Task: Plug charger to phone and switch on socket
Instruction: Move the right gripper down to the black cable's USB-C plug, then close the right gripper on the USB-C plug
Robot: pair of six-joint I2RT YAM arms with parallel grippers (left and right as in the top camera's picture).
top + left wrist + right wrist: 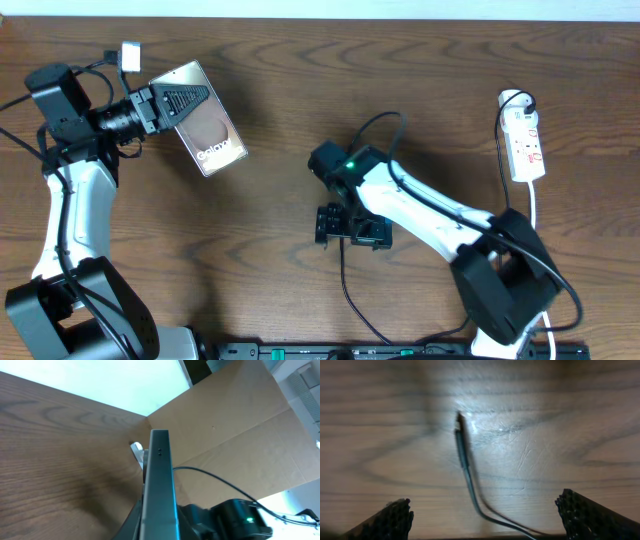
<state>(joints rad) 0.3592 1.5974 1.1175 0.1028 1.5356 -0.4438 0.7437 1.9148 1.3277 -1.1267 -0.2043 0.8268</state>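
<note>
Clamping phone [205, 125] in left end effector [172, 103]. Hovering right end effector [485, 517] (spread wide apart) over charger [462, 447] tip, well apart from socket [526, 145].

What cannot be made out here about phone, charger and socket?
- The socket switch: too small in the overhead view to read on or off.
- The charger tip: blurred in the right wrist view; in the overhead view the right gripper hides it.
- The phone port: too small overhead, where the left gripper covers one end; the left wrist view shows only one edge.
</note>
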